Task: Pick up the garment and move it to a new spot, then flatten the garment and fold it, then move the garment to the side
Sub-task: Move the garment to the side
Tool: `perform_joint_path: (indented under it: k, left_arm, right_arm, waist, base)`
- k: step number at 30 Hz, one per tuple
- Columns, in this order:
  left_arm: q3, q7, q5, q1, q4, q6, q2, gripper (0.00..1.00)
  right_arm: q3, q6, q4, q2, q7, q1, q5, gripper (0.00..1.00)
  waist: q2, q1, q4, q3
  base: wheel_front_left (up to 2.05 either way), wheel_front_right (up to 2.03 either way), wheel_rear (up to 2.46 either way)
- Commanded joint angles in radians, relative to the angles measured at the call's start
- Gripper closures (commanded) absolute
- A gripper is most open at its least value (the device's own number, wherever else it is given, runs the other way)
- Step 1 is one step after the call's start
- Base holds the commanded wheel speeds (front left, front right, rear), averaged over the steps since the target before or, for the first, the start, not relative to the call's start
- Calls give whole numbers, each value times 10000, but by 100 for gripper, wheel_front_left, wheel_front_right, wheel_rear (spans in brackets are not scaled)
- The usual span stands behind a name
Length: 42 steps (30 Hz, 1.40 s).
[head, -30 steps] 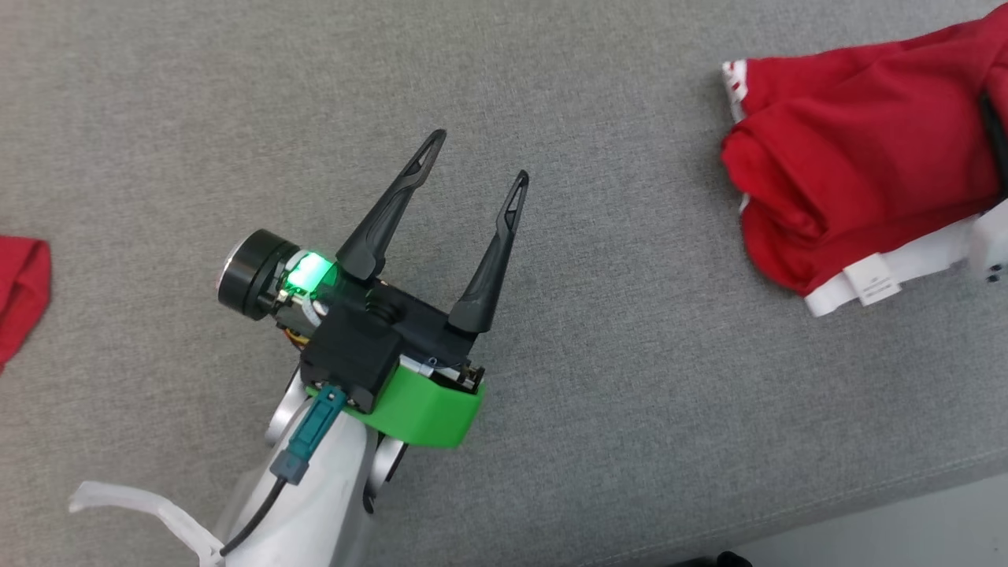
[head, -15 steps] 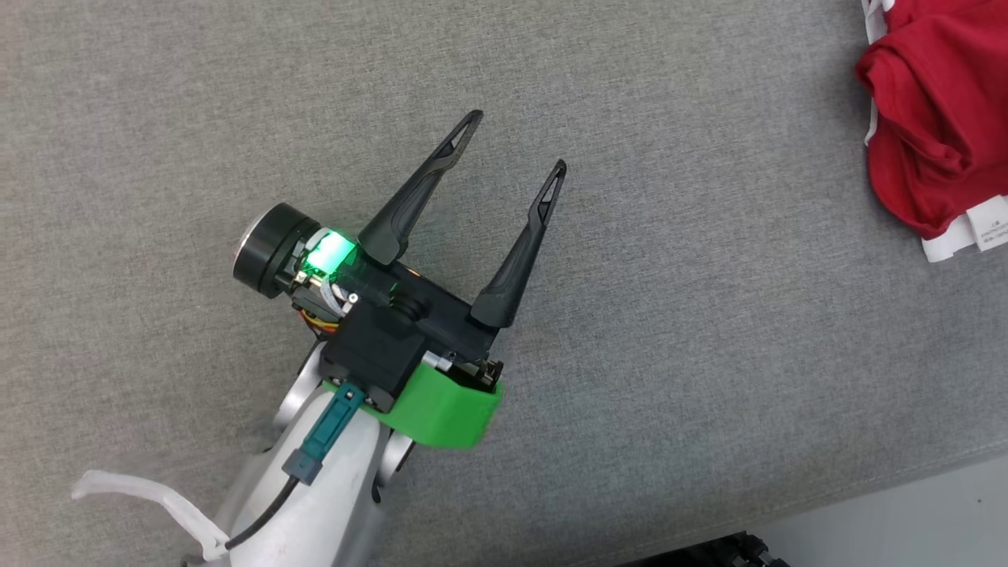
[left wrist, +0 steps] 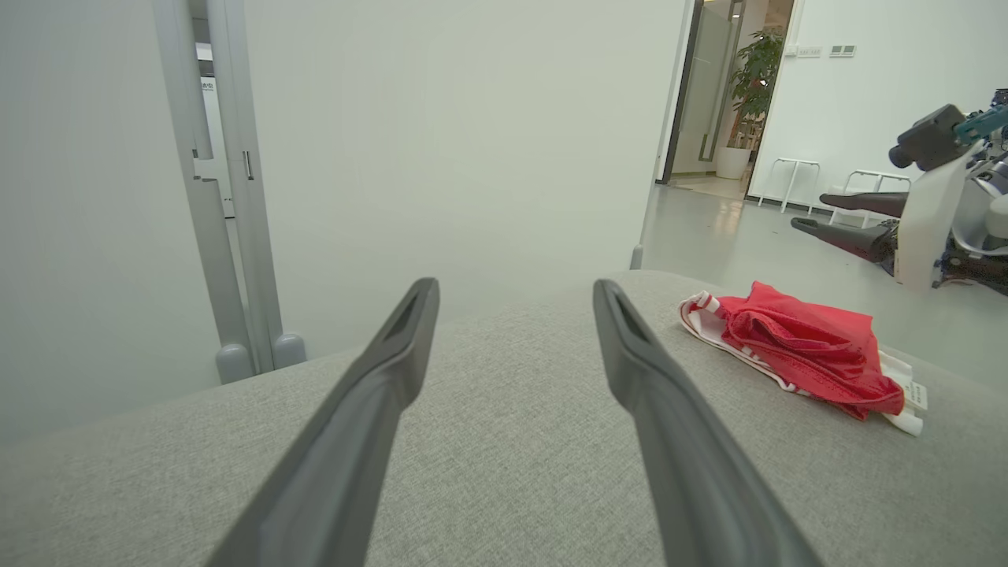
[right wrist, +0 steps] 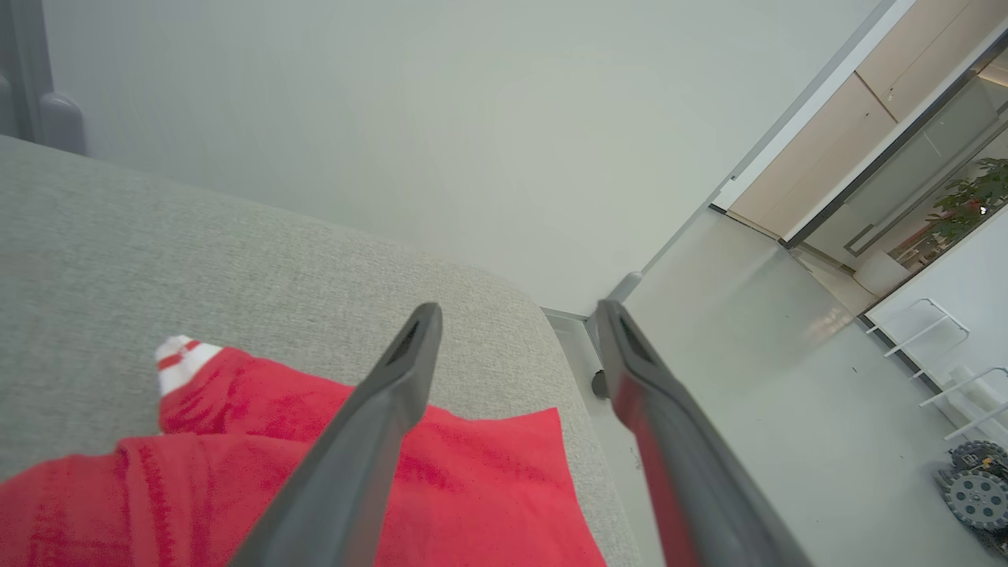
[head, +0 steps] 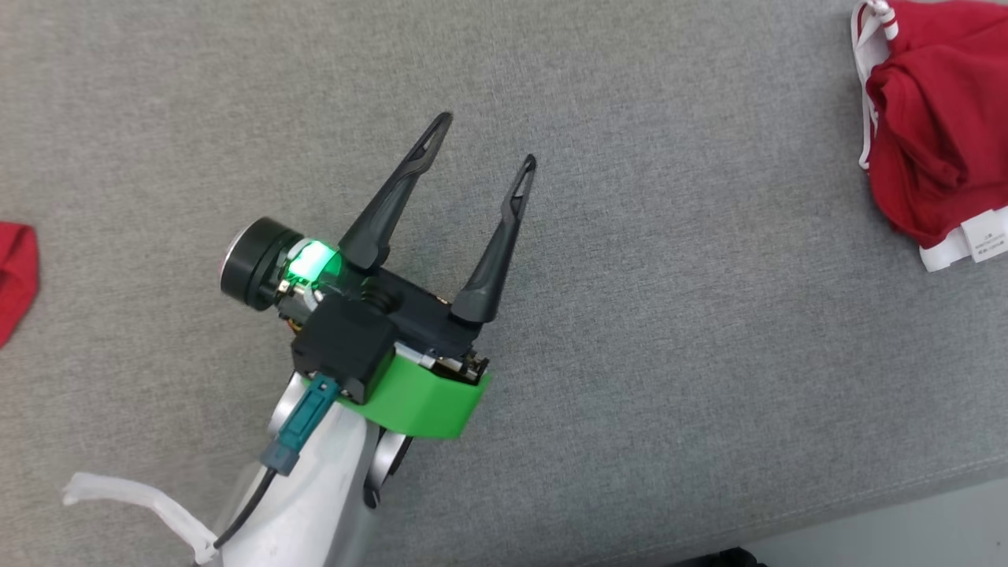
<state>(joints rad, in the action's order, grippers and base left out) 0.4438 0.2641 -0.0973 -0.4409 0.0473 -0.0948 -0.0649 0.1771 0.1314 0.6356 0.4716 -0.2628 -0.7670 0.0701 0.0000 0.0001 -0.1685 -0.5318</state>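
"Head view first: where is the left gripper [head: 486,139]?"

"Just left of centre in the frame, over the grey upholstered surface [head: 669,315]. Its two dark fingers point up and slightly right, spread well apart, with nothing between them. A green light [head: 311,264] glows at its base and a green collar [head: 417,398] wraps the wrist."

"And the garment [head: 929,118]?"

"Upper right corner, cut off by the frame edge. It is red with white trim, bunched in a heap, lying on the grey surface. A white label [head: 984,240] sticks out at its lower edge. It is well apart from the left gripper."

"Anything else red?"

"A small piece of red fabric [head: 16,268] at the far left edge, mostly out of frame. I cannot tell what it belongs to."

"What does the left wrist view add?"

"The fingers stand wide over bare cushion. The garment lies at centre right, near the end of the surface. Beyond it, at the right edge, the other arm's fingers hang in the air, apart and empty."

"And the right gripper [right wrist: 517,309] in its own view?"

"Spread wide too, gripping nothing. The garment fills the lower left beneath it; the left finger overlaps the cloth in the frame, but I cannot tell whether it touches. The pale floor [right wrist: 748,378] lies to the right."
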Motion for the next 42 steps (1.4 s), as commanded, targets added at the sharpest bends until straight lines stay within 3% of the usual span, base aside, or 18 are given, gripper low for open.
perform_joint_path:
  k: [1,5,12,22,29,42]
  left_arm:
    - [-114,0,-50,212,-52,93,-3,0]
    - [-496,0,-293,653,-50,310,60,0]
    - [-1647,0,-559,1534,67,698,97,0]
    - [-3023,0,-215,2520,-343,548,117,0]
    - [-3004,0,250,3358,-668,509,131,0]
    - [-2763,0,56,3948,-1068,547,140,0]
  right_arm:
    - [-83,-19,-317,-354,-27,427,-74,0]
    - [-527,-18,-2011,-1398,-28,1436,-384,0]
    - [-1072,-18,-4108,-2544,-28,3040,-1157,0]
    - [-1124,-18,-5623,-3710,-28,5085,-1824,0]
    - [-1652,-18,-5865,-4135,-28,6249,-2123,0]
    - [-2140,-16,-5975,-4203,-28,6927,-2243,0]
  waist:
    - [0,-1,155,624]
    - [0,-1,472,1482]
    - [0,-1,1137,2563]
    - [0,-1,1980,3489]
    - [0,-1,2156,3992]
    - [0,-1,2168,4318]
  base:
    - [0,0,0]
    - [0,0,0]
    - [0,0,0]
    - [0,0,0]
    - [0,0,0]
    - [0,0,0]
